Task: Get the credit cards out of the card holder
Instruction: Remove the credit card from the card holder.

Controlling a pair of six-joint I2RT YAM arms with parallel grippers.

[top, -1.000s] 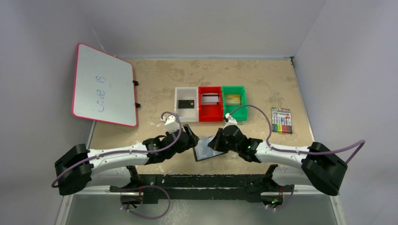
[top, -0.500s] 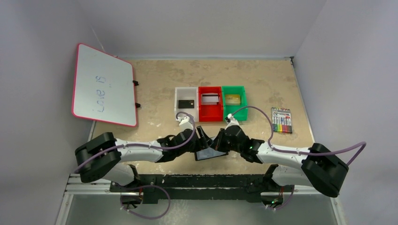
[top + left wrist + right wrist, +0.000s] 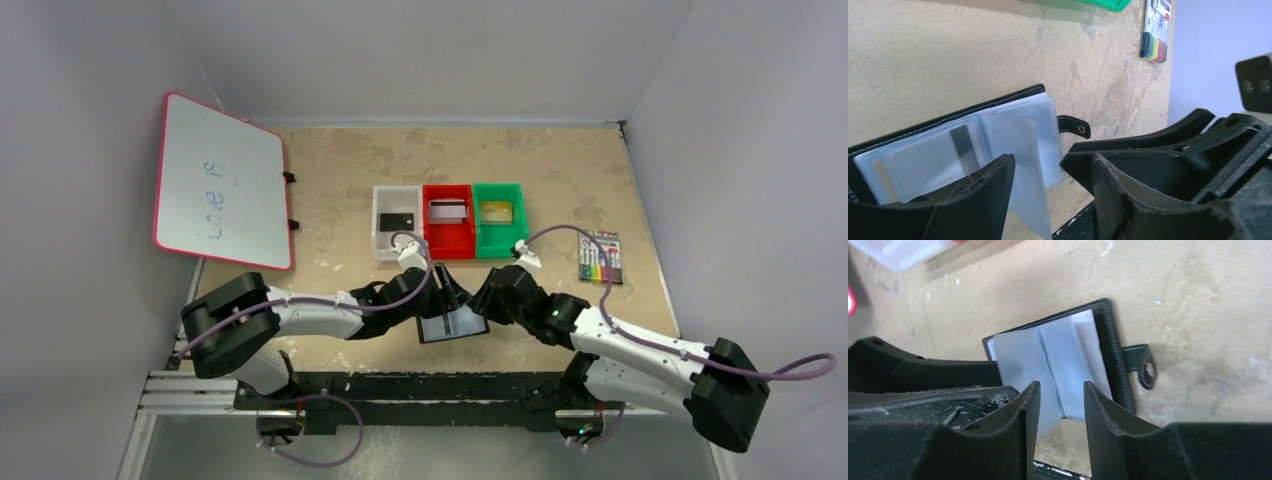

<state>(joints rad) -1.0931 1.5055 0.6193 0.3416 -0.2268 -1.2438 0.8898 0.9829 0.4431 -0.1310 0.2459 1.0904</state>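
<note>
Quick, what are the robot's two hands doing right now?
Left gripper: open, nothing clamped.
Right gripper: open, nothing between its jaws.

Left arm (image 3: 308,318), right arm (image 3: 640,350): matching build.
White links, black joints and bases, purple cables (image 3: 560,231) looped alongside; scuffed black fingers (image 3: 973,200).

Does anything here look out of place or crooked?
The whiteboard sits askew, sticking out past the left edge of the table. The card holder lies open with its clear sleeves fanned up; nothing looks spilled or broken.
</note>
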